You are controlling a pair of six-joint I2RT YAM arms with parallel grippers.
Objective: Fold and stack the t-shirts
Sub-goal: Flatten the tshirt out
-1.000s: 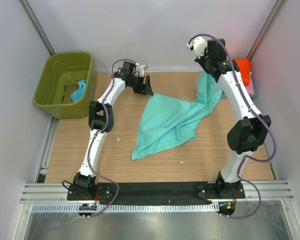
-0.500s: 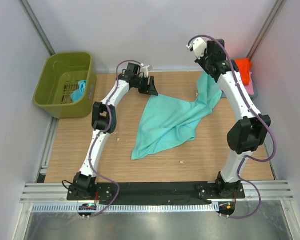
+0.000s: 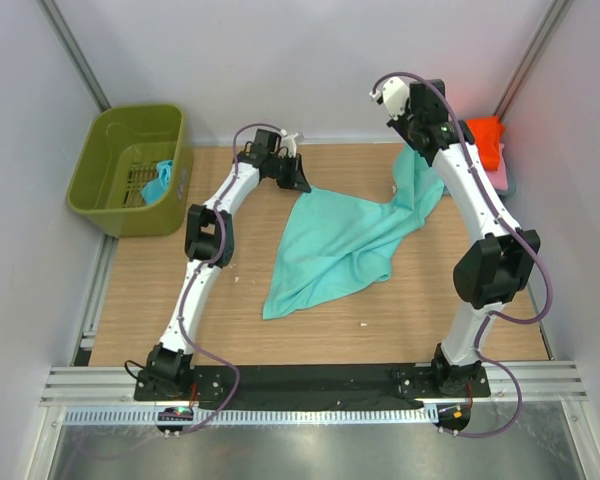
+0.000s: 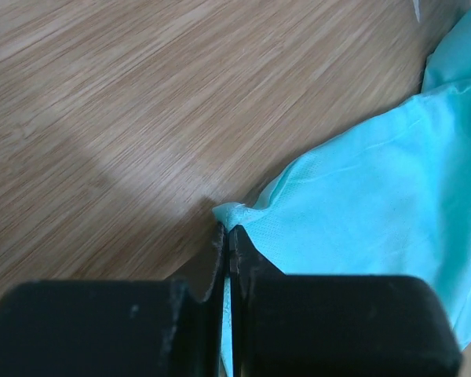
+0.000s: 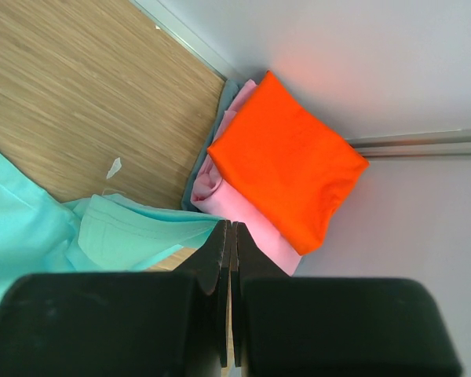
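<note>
Across the middle of the wooden table (image 3: pixel 140 300) lies a teal cloth t-shirt (image 3: pixel 340 245), flat at its near end and rumpled towards the far right. The left hand (image 4: pixel 226 234) is clenched on its far left corner, low at the table. The right hand (image 5: pixel 228 229) is raised, pinching the shirt's far right edge so that the cloth hangs from it. At the far right corner a folded bright orange t-shirt (image 5: pixel 286 169) tops a pink t-shirt (image 5: pixel 220 190) and a grey-blue t-shirt (image 5: pixel 224 98). Left of the table stands an olive-green plastic basket (image 3: pixel 88 185) with a bunched turquoise cloth (image 3: pixel 157 182) inside

overhead view, two close wrist views, all sharing teal t-shirt (image 3: pixel 345 240).
</note>
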